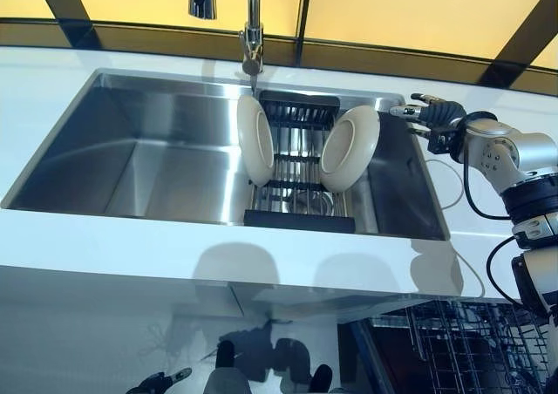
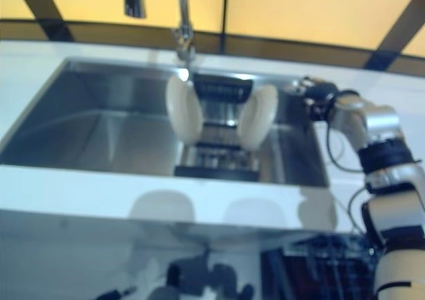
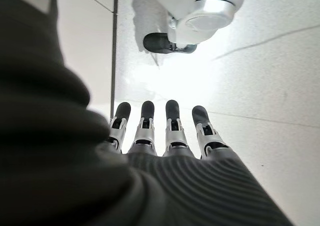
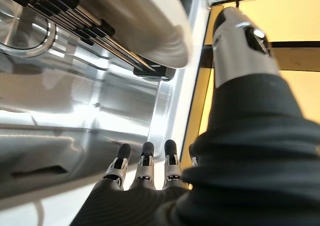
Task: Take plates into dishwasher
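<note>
Plates stand on edge in the left eye view: we see the left plate and the right plate leaning in a dark drying rack that spans the steel sink, under the faucet. Standing them upright in the rack slots keeps their rims exposed, which we judge makes them easy to pinch. Our right robot hand reaches over the sink's right edge just beside the right plate, not touching it, holding nothing. At lower right, dishwasher rack wires show below the white desk, so the destination sits close.

The right eye view repeats this scene and adds nothing more.

The left wrist view shows our left robot hand: fingers straight and relaxed, empty, hanging over the pale floor, idle.

The right wrist view gives what the head views cannot: the right robot hand's fingers spread wide, thumb apart, with the right plate's rim and rack bars just ahead.
</note>
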Robot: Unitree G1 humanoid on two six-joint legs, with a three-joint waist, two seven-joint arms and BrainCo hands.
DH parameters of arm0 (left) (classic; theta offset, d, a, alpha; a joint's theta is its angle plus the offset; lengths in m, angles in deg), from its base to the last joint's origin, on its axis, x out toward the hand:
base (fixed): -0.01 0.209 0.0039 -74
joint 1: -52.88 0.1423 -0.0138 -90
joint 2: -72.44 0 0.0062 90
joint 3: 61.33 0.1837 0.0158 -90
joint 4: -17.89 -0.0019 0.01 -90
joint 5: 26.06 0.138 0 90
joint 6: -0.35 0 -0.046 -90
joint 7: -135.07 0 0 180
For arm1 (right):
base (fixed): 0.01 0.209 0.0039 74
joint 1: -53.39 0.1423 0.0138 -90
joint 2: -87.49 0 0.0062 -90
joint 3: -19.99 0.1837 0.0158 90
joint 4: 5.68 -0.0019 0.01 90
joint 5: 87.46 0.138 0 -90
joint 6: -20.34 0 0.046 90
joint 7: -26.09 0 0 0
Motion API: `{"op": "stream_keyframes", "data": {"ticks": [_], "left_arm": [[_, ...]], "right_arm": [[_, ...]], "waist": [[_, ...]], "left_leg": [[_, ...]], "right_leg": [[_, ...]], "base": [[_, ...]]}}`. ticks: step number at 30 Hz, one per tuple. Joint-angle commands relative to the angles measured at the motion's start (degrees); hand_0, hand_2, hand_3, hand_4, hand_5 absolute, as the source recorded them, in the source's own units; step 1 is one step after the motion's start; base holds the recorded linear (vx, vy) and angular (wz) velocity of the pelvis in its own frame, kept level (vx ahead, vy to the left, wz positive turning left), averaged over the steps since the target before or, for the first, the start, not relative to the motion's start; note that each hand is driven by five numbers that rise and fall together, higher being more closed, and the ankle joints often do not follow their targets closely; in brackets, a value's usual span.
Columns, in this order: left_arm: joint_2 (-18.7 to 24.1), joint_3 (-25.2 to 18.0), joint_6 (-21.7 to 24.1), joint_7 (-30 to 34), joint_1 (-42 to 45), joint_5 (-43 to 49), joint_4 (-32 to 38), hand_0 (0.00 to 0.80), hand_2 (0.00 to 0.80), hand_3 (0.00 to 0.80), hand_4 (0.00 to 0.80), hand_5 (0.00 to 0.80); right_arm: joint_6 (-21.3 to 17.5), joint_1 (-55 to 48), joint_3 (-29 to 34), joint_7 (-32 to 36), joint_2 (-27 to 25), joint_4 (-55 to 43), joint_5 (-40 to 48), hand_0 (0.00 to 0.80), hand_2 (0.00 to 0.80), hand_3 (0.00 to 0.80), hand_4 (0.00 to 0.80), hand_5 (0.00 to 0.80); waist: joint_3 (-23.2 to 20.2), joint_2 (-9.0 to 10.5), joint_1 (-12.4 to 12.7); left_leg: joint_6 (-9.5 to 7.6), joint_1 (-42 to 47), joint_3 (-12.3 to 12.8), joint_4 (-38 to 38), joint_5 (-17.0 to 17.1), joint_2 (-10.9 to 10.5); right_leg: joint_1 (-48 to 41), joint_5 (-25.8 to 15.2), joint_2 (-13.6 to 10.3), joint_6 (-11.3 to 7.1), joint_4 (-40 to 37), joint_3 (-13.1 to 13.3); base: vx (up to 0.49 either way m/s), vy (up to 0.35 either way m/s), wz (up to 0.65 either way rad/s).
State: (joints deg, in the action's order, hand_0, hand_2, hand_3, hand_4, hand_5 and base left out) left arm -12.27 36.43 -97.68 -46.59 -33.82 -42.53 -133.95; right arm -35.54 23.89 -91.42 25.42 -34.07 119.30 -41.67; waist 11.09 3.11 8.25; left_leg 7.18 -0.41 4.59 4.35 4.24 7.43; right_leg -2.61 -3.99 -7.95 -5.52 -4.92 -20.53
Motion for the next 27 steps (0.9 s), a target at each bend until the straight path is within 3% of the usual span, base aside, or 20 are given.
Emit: {"op": "stream_keyframes", "data": {"ticks": [1, 27], "left_arm": [[2.6, 3.1, 1.2, -0.3, -2.3, 1.2, -0.9, 0.0, 0.0, 0.0, 0.0, 0.0], [2.8, 3.3, 1.2, -1.2, -2.9, -0.4, -0.4, 0.0, 0.0, 0.0, 0.0, 0.0]], "right_arm": [[-1.5, 3.7, -2.7, -0.4, -1.4, -1.9, 0.9, 0.0, 0.0, 0.0, 0.0, 0.0], [0.7, 4.0, -3.9, 1.1, 0.4, -0.9, 2.8, 0.0, 0.0, 0.0, 0.0, 0.0]], "waist": [[1.7, 2.02, 1.4], [2.8, 2.48, 1.8]], "left_leg": [[-0.57, -1.2, 0.8, 0.6, 1.0, 0.5], [-0.49, -1.9, 0.7, 0.6, 1.1, 0.3]], "right_leg": [[-0.7, 1.0, -3.9, -3.51, 2.0, -1.0], [-1.1, 0.6, -3.2, -3.25, 0.8, -1.1]], "base": [[-0.009, 0.009, 0.04], [-0.012, 0.002, 0.01]]}}
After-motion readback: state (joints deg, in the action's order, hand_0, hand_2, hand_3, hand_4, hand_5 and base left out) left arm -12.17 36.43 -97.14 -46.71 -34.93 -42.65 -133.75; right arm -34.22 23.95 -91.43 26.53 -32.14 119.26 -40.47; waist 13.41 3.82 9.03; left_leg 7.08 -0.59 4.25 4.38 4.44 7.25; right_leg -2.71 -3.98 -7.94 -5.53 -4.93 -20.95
